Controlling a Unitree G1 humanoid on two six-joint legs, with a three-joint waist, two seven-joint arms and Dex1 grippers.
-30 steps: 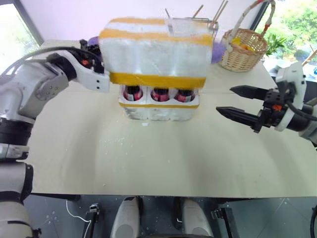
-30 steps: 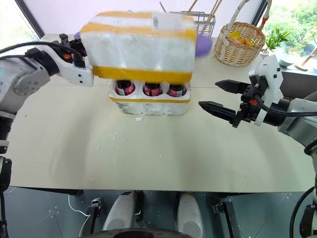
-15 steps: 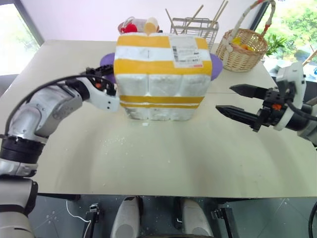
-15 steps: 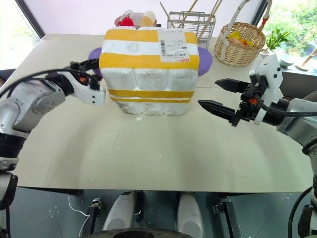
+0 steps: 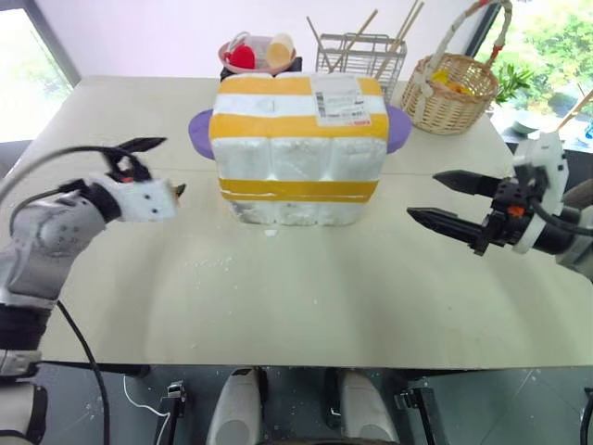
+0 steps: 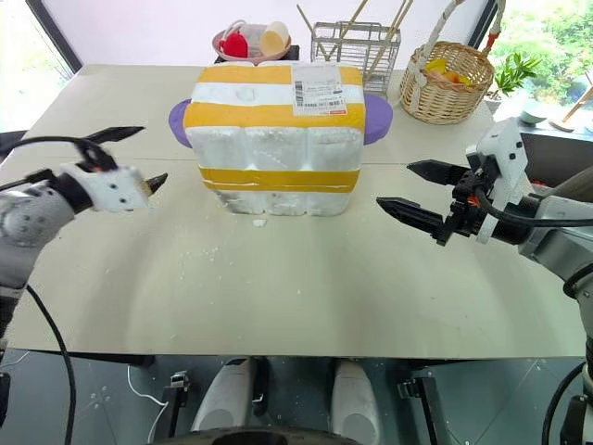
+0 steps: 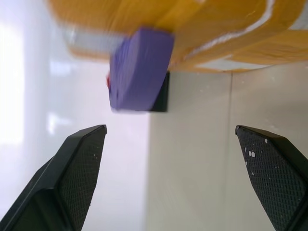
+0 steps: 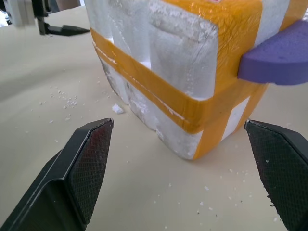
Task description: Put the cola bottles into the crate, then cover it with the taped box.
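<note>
The taped box (image 5: 296,139), white foam with wide orange-yellow bands and a shipping label on top, stands at the table's middle over the crate (image 5: 296,211). Just the crate's low white base and thin yellow band show beneath it. The cola bottles are hidden under the box. My left gripper (image 5: 157,167) is open and empty, well to the left of the box and apart from it. To the box's right my right gripper (image 5: 424,195) hangs open with nothing in it. The right wrist view shows the box's corner (image 8: 192,72) ahead of the open fingers (image 8: 91,144).
A purple handle (image 5: 199,133) sticks out from the box on each side. Along the far edge are a pink bowl (image 5: 259,53), a wire rack with sticks (image 5: 361,51) and a wicker basket (image 5: 454,88). Foam crumbs (image 5: 213,264) dot the table.
The taped box came down over the crate and hid the bottles. My left gripper let go of it, opened and drew back to the left. The right arm stayed put.
</note>
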